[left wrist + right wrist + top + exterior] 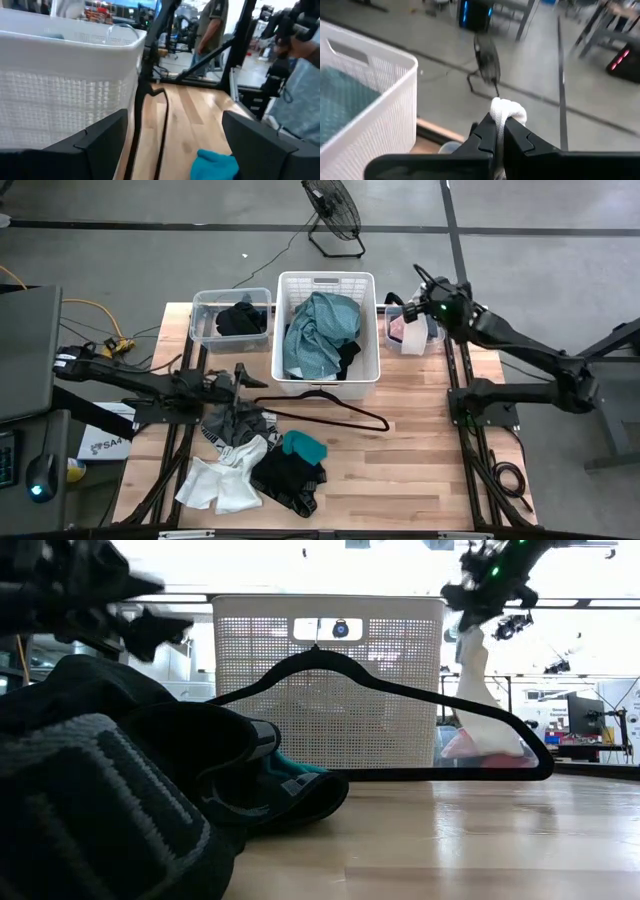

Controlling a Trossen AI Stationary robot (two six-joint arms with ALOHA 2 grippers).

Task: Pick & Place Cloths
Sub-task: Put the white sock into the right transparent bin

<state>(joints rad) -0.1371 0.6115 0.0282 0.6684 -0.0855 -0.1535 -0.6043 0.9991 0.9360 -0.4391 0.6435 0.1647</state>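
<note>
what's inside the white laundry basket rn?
In the white basket: a large teal-green garment filling most of it, and a black piece at one edge. Anything beneath them is covered, so can't tell.

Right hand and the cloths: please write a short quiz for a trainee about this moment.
1. True or false: the right hand is shut on a white cloth.
2. What fills the white basket? A) a large teal-green cloth B) the black hanger C) nothing
3. Fill in: the left hand, open, hovers above the ___ of cloths.

Key:
1. True; it holds the cloth above the small clear bin to the right of the basket.
2. A.
3. Pile, on the table in front of the basket.
</note>
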